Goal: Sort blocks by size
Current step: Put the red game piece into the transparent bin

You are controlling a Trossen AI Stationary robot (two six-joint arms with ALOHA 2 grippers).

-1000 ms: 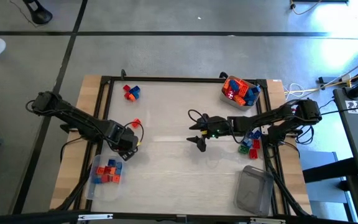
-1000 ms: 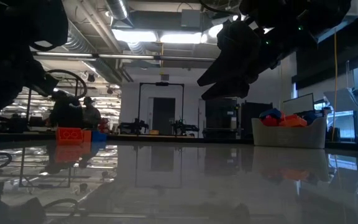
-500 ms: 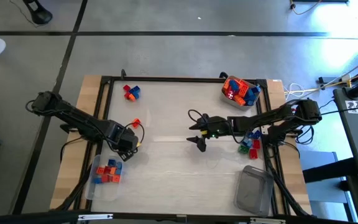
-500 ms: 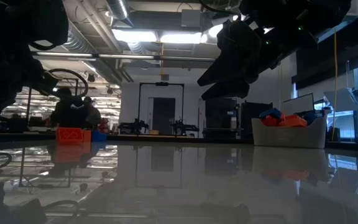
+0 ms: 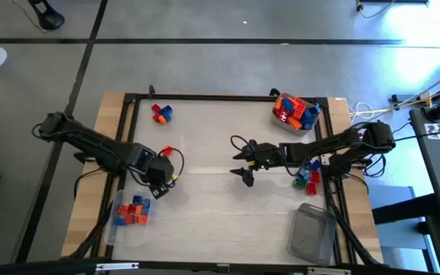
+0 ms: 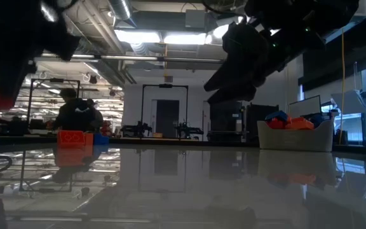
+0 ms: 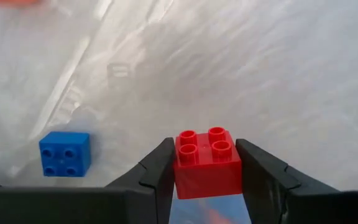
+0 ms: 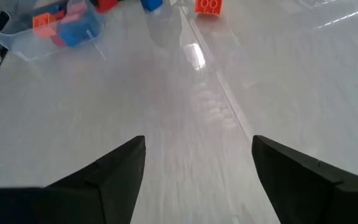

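Overhead and wrist views of a block-sorting cycle, caught at the carry stage. The left gripper (image 7: 207, 180) is clamping a red four-stud block (image 7: 207, 163) between its two fingers and is hanging at about 8 o'clock on the table (image 5: 205, 206), just above the clear tub (image 5: 132, 211) at the 7 o'clock corner; a loose blue four-stud block (image 7: 64, 153) is lying just beside it in the left wrist view, though whether inside the tub cannot be told. The step in hand is judged to be transport of a picked block to its size group. The next move would call for bringing the gripper over the tub, lowering, and parting the fingers so the block drops clear of the rim.

The right gripper (image 8: 197, 163) is waiting near the table's centre, fingers spread wide and holding nothing.

Count: two arms; three tubs, one at 7 o'clock holding red, orange and blue blocks, one at 1 o'clock (image 5: 295, 111) heaped with blocks, and one empty tub (image 5: 312, 233) at 5 o'clock. Loose blocks are lying in three places: a red, orange and blue cluster (image 5: 161, 113) at 11 o'clock, one orange-red block (image 5: 166, 150) near 9 o'clock, and a small green, red and blue cluster (image 5: 307, 176) at 3 o'clock, partly hidden under the right arm. Blocks inside the tubs are too crowded to number.
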